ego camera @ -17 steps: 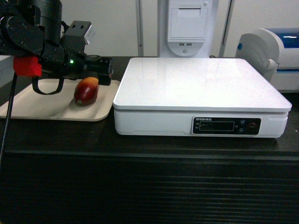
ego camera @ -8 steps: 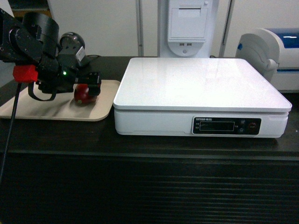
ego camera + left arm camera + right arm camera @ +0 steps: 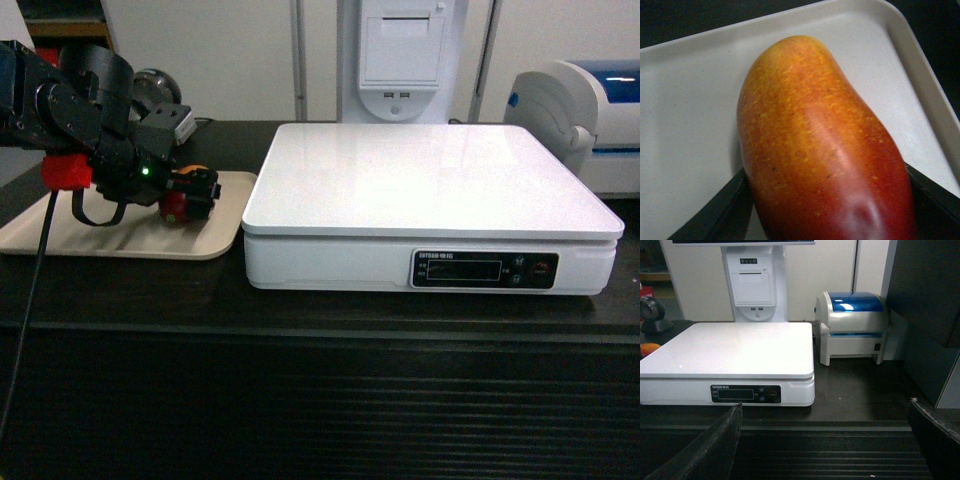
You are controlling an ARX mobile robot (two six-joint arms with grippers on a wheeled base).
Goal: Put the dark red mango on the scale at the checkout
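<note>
The dark red mango (image 3: 176, 207) lies on a beige tray (image 3: 90, 235) at the left of the checkout (image 3: 300, 310). My left gripper (image 3: 195, 190) is down over it. In the left wrist view the mango (image 3: 825, 130) fills the frame, orange at the far end and red near me, with the gripper (image 3: 825, 172) holding a black finger (image 3: 725, 210) against each side. The tray (image 3: 690, 125) shows beneath. The white scale (image 3: 430, 180) stands just right of the tray with a bare platform. My right gripper (image 3: 825, 440) hangs open in front of the counter, facing the scale (image 3: 735, 350).
A white and blue printer (image 3: 590, 100) stands right of the scale, also visible as the printer (image 3: 852, 325). A white terminal post (image 3: 400, 60) rises behind the scale. A round dark device (image 3: 155, 85) sits behind the tray.
My left gripper has dropped from above the mango and closed in round it on the tray. The mango now shows mostly hidden behind the fingers.
</note>
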